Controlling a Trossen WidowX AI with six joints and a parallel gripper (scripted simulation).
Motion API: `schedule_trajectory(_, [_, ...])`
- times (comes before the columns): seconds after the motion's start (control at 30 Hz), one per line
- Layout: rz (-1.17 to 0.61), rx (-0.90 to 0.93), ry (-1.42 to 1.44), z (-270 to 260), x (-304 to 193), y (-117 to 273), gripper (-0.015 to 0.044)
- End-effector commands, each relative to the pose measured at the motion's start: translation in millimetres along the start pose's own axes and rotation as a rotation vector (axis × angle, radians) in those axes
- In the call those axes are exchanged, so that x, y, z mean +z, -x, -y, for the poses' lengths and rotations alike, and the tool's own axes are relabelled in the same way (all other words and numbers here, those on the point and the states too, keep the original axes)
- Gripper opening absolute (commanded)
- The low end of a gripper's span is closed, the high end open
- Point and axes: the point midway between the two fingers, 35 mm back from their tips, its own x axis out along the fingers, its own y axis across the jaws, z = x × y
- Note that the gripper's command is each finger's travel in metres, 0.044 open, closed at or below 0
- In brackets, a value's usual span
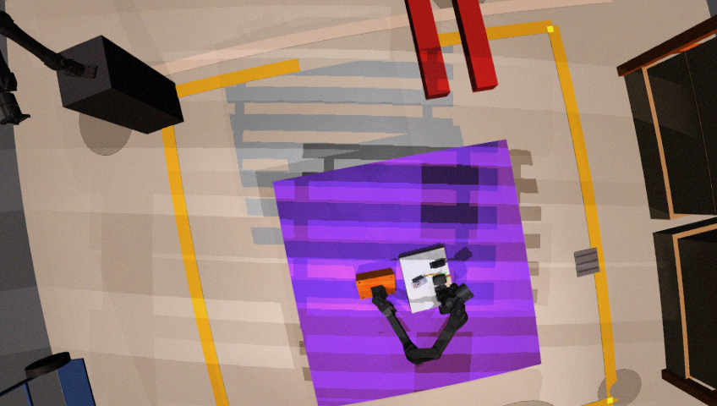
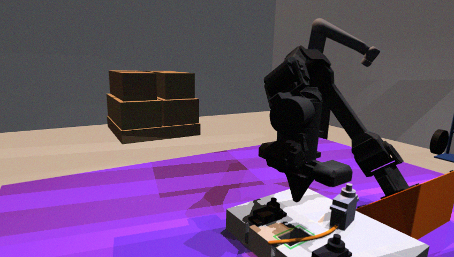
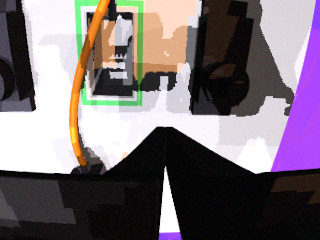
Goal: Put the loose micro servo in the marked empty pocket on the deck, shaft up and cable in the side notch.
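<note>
The loose grey micro servo [image 1: 418,282] [image 2: 342,210] stands upright on the white deck [image 1: 418,301] [image 2: 388,237] [image 3: 50,142], shaft up, beside the pocket. The wrist view shows only a dark part of it behind the finger. Its orange cable [image 2: 315,237] [image 3: 74,110] runs across the green-outlined pocket [image 2: 288,236] [image 3: 112,89], which holds no servo. My gripper [image 2: 296,199] [image 3: 163,134] is shut and empty, pointing down over the deck, between the loose servo and one fixed black servo [image 2: 268,214] [image 3: 222,60] in the exterior view. Its height above the deck is unclear.
Another fixed black servo [image 2: 331,251] [image 3: 15,60] stands on the pocket's other side. An orange block [image 1: 376,285] [image 2: 431,205] at the arm's base stands beside the deck. Both are on a purple mat [image 1: 352,352] [image 2: 111,203]. Stacked boxes [image 2: 140,114] stand far behind.
</note>
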Motion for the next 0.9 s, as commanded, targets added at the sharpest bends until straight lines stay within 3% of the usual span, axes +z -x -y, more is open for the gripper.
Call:
schedule_trajectory(0.0, [-0.012, 0.001, -0.002, -0.3, -2.4, -3.9, 0.0000])
schedule_trajectory(0.87, [-0.012, 0.000, -0.002, -0.1, -3.1, -41.9, 0.0000])
